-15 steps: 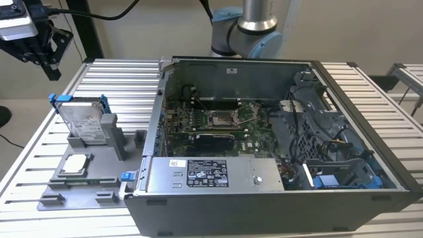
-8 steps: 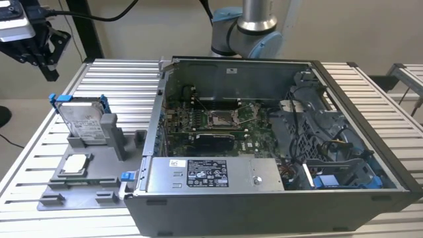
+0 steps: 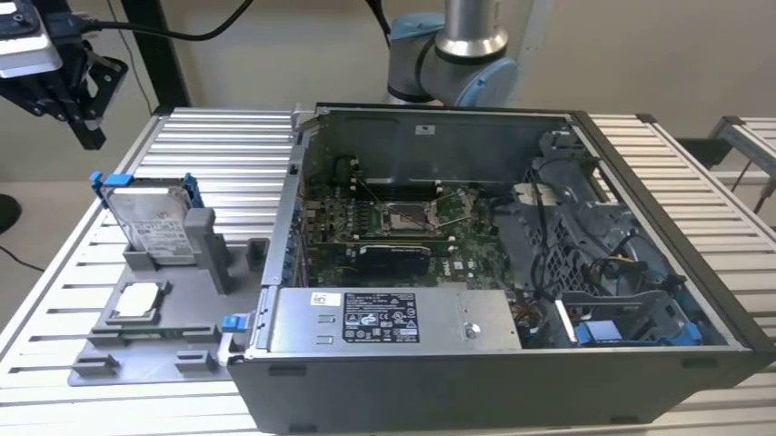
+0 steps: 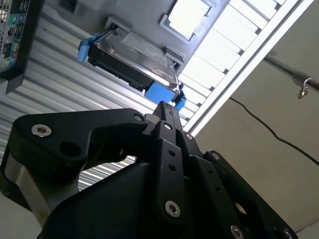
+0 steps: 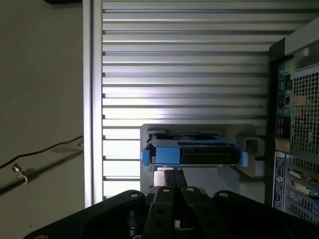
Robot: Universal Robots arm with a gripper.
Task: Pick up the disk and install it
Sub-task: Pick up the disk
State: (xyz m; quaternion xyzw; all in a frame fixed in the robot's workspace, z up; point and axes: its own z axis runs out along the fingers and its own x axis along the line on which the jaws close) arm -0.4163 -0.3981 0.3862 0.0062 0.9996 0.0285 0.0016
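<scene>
**Awaiting pickup: disk in its holder, nothing installed**

**Item 1, the disk**. Silver-grey drive in a bright blue bracket. It stands on edge in a grey holder on the slatted table, to the exterior view's left of the open computer case. In both wrist views it sits seated in that holder (), with the blue bracket ends showing at either side.

**Item 2, the gripper**. It hangs in the air above the disk and toward the exterior view's left, well apart from it. In both wrist views the two black fingers lie pressed together with no gap () and carry nothing. The fingertips point toward the disk's upper edge (not touching it).

**Item 3, surroundings.** A small square silver chip lies on the same grey fixture, nearer the camera. Inside the case, a large grey box with a white label lies along the near wall.

**Progress, as judged.** Neither step is done. The disk is not grasped or lifted, and the case holds no such drive where the pictures show its inside. The whole task is left: the grasp, the carry to the case and the seating.
</scene>
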